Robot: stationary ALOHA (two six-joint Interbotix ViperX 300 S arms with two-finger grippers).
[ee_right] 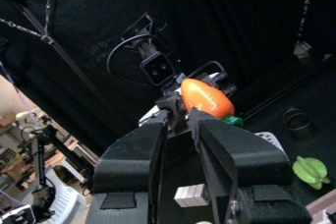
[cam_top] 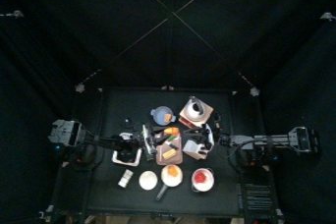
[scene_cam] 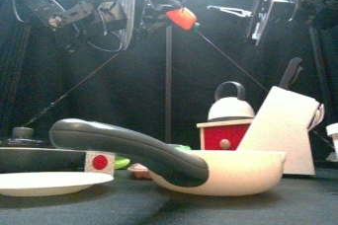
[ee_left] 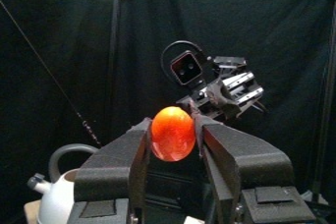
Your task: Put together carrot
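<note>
— High above the counter's (cam_top: 116,102) middle, well clear of everything standing on it, is that the carrot (ee_left: 172,138)?

— Yes. The left pincer (ee_left: 174,125) is pinching it between both jaws, one on each side, with the orange body bulging out above them. From where I stand I cannot tell where the two chunks meet.

— And the right pincer (ee_right: 183,125)?

— Up at the same height, facing the carrot from the other side, its jaws spread. It is near the carrot but apart from it, with a gap of air between the two.

— How much room is there around them?

— Plenty. Nothing but black curtain behind and above, and open air below down to the tallest things.

— Which are?

— A kettle (scene_cam: 227,105) and a white knife block (scene_cam: 283,120), both toward the counter's right side. At the front edge lies a cream pan (scene_cam: 244,173) with a long dark handle, and a white plate (scene_cam: 40,183) at the front left corner.

— Any bare counter?

— The back left corner and the strip along the left edge look open.
</note>
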